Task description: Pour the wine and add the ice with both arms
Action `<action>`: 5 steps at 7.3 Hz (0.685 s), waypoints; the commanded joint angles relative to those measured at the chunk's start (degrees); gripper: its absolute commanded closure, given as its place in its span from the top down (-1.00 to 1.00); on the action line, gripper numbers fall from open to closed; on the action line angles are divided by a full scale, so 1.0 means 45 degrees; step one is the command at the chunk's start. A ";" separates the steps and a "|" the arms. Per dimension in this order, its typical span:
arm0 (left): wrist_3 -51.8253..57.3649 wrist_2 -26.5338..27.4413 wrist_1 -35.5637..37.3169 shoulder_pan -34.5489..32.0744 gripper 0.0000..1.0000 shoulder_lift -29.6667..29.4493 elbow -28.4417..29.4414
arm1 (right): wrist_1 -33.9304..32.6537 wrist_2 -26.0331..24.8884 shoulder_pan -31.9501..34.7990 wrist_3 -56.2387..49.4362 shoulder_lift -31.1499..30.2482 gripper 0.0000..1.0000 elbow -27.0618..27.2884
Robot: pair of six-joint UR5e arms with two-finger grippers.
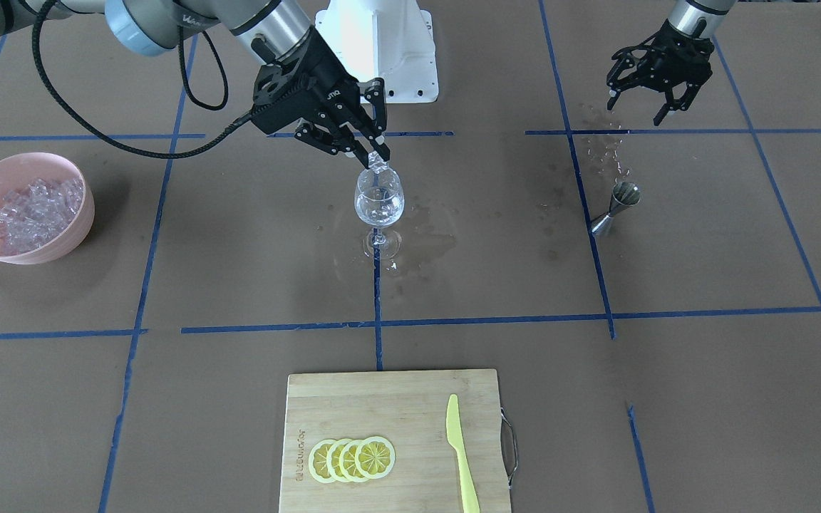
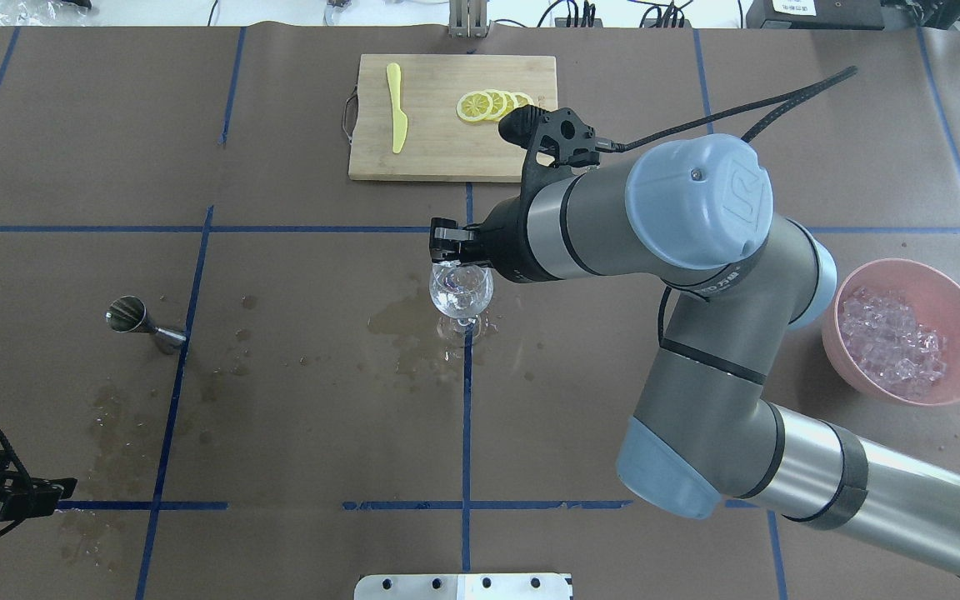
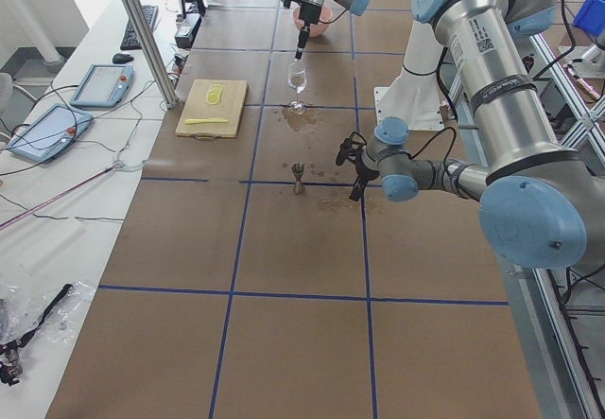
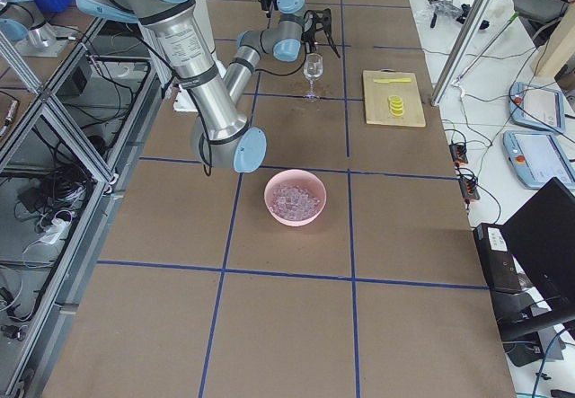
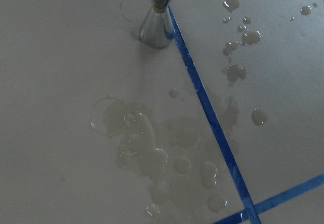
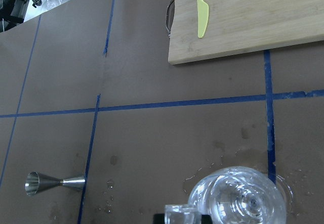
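A wine glass [image 1: 380, 203] stands at the table's middle with clear contents; I cannot tell liquid wine from ice in it. Just above its rim my right gripper [image 1: 376, 153] is shut on one clear ice cube [image 1: 380, 164]. The right wrist view shows that cube [image 6: 180, 215] beside the glass mouth [image 6: 243, 198]. The heap of ice [image 1: 36, 206] lies in a pink bowl [image 1: 43, 254] on the robot's right. My left gripper [image 1: 637, 105] hangs open and empty, back from a steel jigger [image 1: 617, 206].
Spilled liquid [image 5: 147, 153] wets the paper near the jigger base [image 5: 157, 24] and around the glass foot [image 2: 413, 321]. A bamboo cutting board [image 1: 353, 399] with lemon slices [image 1: 352, 458] and a yellow knife [image 1: 462, 456] lies at the operators' edge.
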 commanded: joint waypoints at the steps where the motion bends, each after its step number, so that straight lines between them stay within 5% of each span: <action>1: 0.0015 -0.0313 0.0717 -0.0144 1.00 0.0040 -0.0659 | -0.0342 -0.0088 -0.0089 -0.0026 -0.0011 -1.00 -0.0046; 5: 0.0132 -0.0506 0.0874 -0.0280 1.00 0.0040 -0.0680 | -0.0697 -0.0088 -0.0050 -0.0007 -0.0050 -1.00 -0.0007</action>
